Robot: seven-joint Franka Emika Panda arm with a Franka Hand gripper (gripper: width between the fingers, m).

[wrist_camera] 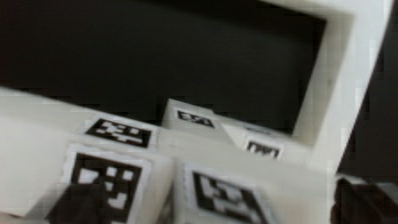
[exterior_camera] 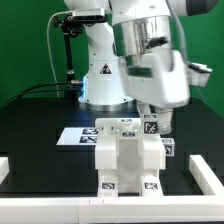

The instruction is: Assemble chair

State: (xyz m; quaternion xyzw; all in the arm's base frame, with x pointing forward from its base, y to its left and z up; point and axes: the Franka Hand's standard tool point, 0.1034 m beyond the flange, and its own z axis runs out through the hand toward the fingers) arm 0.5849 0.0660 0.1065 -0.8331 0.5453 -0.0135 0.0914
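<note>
The chair [exterior_camera: 125,155] stands as a blocky white assembly with square tags in the middle of the black table, near the front. My gripper [exterior_camera: 152,124] hangs just behind its upper right corner in the exterior view. In the wrist view, tagged white faces of the chair [wrist_camera: 231,190] fill the near field. My gripper [wrist_camera: 222,205] has its two dark fingertips [wrist_camera: 80,200] far apart, one on each side of a tagged face. It looks open, and I cannot tell whether the fingers touch the part.
The marker board [exterior_camera: 72,135] lies flat behind the chair toward the exterior view's left. A white rail [exterior_camera: 205,170] borders the table on the sides and front and also shows in the wrist view [wrist_camera: 329,80]. The robot base [exterior_camera: 100,75] stands at the back.
</note>
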